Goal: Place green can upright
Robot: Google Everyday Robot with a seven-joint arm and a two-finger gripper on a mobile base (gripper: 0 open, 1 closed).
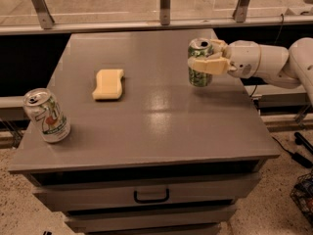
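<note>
Grey is the big table (161,131), a cabinet with a flat top and drawers under it. From the right side comes the white robot arm (266,62), and it reaches over the far right part of the top. At the end of the arm is the cream-coloured gripper (203,58). Its fingers (198,65) are pressed on the green can (199,77) and pinch it around the upper half, one finger at the front and the other behind.

The green can is held upright at the far right of the table, with its silver top and opening turned up. Its bottom is at the surface or very near to it; I cannot tell if it touches.

At the near left corner stands the pale 7UP can (47,116), a little tilted, well apart from the green can. Between them, more to the left, a yellow sponge (109,83) lies flat. On the top drawer is a small dark handle (151,196).
</note>
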